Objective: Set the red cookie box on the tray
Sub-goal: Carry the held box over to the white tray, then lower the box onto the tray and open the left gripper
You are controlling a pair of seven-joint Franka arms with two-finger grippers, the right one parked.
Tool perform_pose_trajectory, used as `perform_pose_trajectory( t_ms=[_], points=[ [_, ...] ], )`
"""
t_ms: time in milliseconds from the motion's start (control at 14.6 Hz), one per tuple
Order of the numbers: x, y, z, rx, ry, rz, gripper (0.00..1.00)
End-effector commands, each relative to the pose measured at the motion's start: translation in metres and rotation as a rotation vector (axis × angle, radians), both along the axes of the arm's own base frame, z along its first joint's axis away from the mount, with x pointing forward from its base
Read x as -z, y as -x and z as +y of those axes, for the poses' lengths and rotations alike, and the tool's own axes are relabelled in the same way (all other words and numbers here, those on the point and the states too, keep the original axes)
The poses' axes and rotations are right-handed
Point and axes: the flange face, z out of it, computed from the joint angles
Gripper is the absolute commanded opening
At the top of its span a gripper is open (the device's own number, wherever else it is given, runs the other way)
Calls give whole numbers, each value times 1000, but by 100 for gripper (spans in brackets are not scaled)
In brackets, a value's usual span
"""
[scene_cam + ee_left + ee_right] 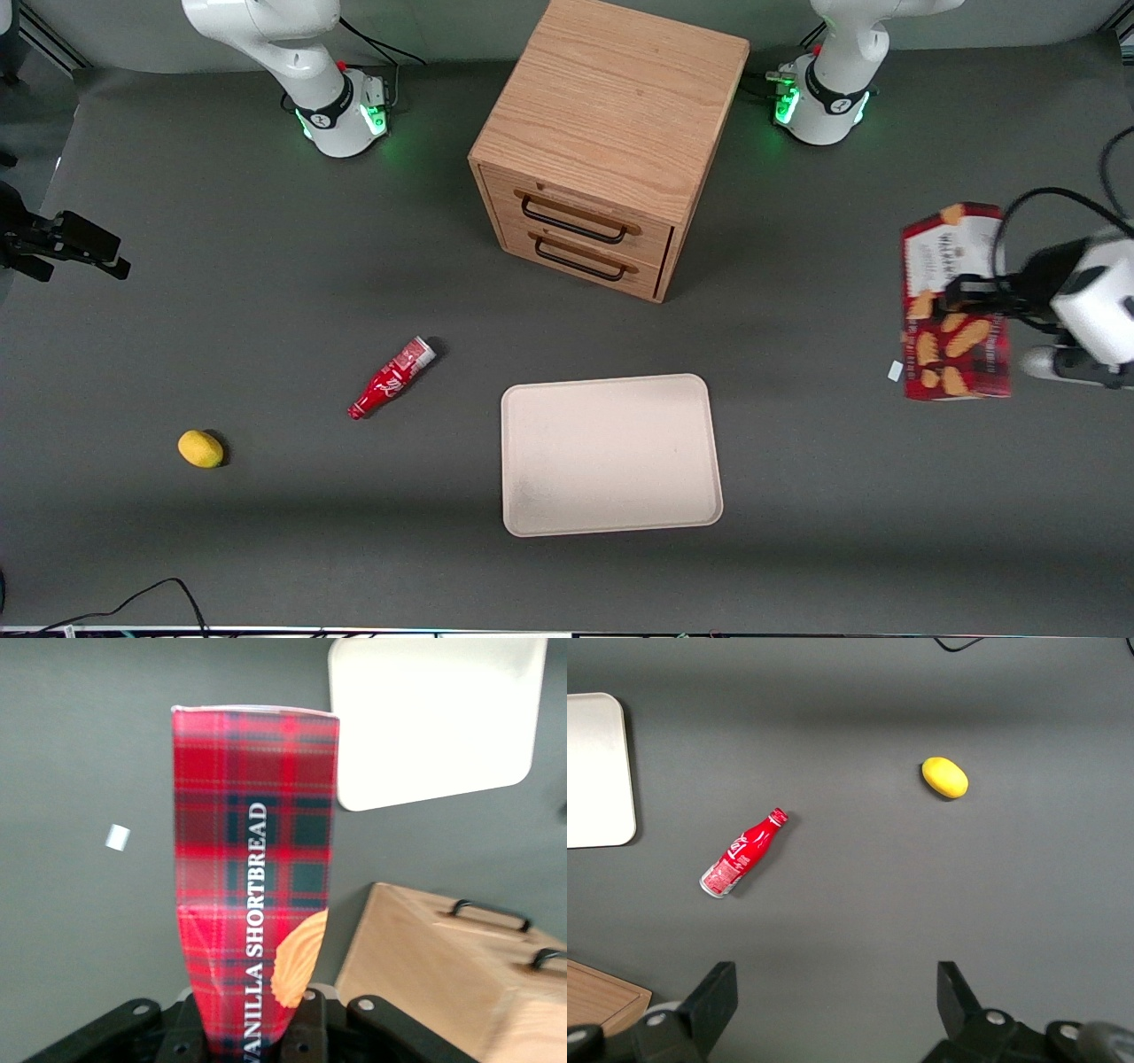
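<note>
The red cookie box (pixel 952 306) hangs in the air toward the working arm's end of the table, lifted off the mat. My gripper (pixel 961 294) is shut on it, fingers pinching its two broad faces. In the left wrist view the plaid box (pixel 255 868) stands up from between the black fingers (pixel 306 1032), its narrow side with white lettering facing the camera. The cream tray (pixel 611 454) lies flat on the mat near the front camera, with nothing on it, well apart from the box. The tray (pixel 434 718) also shows in the wrist view.
A wooden two-drawer cabinet (pixel 602 142) stands farther from the front camera than the tray. A small red bottle (pixel 392 378) and a yellow lemon (pixel 201 448) lie toward the parked arm's end. A small white scrap (pixel 895 371) lies on the mat beside the box.
</note>
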Motion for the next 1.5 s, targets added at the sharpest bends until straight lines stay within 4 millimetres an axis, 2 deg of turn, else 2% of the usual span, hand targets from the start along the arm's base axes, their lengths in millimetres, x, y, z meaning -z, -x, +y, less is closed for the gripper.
perform_pose_trajectory(
  t_ms=[0,68,205,274,410,684,889,1162,1231,1368,1436],
  points=[
    [-4,-5,-50,-78,-3,-28,0],
    [0,-10,-67,-116,3,-56,0],
    [39,-25,-108,-160,-18,-91,0],
    [65,-34,-123,-165,-16,-109,0],
    [109,-49,-138,-198,-16,-135,0],
    [174,-63,-167,-196,-53,-171,0],
    [238,-67,-197,-205,-103,-221,0],
    [304,-57,-219,-159,-122,-272,0],
    [319,-58,-220,-177,-143,-289,0],
    [341,-56,-221,-181,-186,-294,0],
    [346,-54,-224,-178,-183,-296,0]
  ],
)
